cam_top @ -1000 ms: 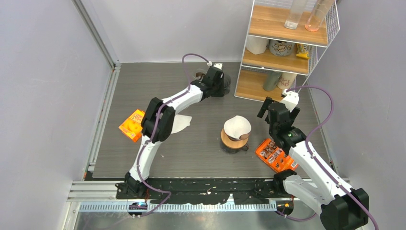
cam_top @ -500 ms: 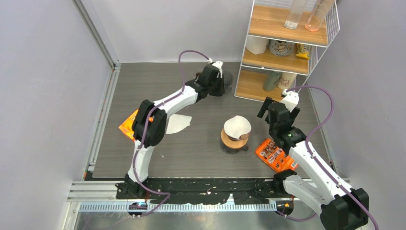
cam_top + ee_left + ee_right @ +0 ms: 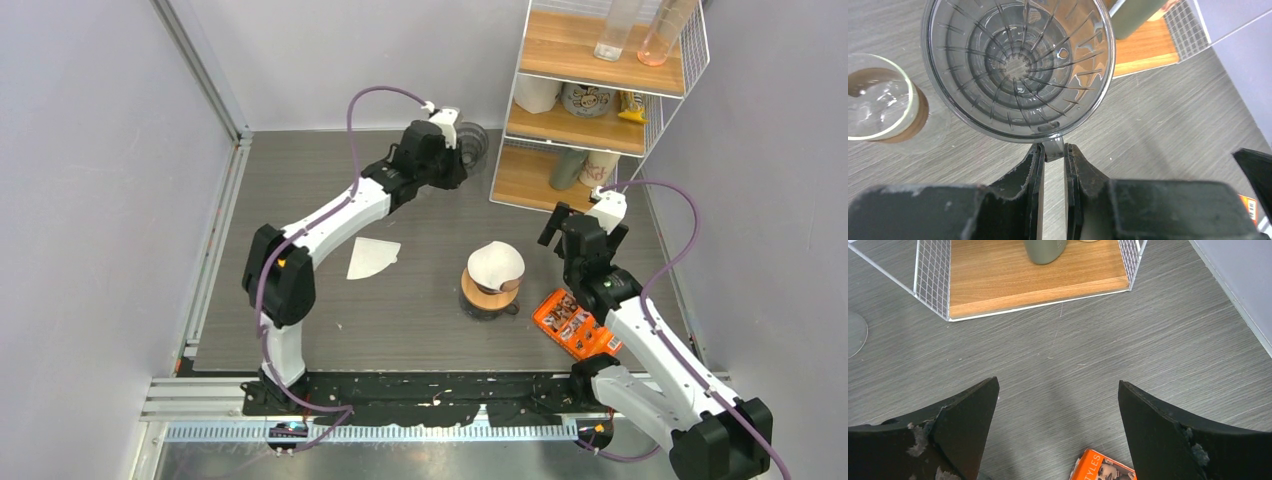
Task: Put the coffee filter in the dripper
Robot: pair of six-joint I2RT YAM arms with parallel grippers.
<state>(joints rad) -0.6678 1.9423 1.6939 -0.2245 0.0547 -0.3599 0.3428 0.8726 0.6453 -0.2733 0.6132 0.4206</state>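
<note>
Smoky dripper [image 3: 1018, 65] pinched by left end effector [image 3: 1054, 151], plain only wrist-side

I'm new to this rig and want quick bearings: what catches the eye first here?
The left pincer, reaching far back beside the wire shelf, pinches the clear dripper by its tab. At mid-table a white filter cone sits atop a wood-collared carafe, with a flat paper filter lying to its left. The right pincer hangs wide open.

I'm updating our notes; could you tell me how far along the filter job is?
Done: the clear dripper is gripped. In hand: the left gripper holds it by its edge. Left: the paper filter lies flat on the table; right gripper open, empty.
</note>
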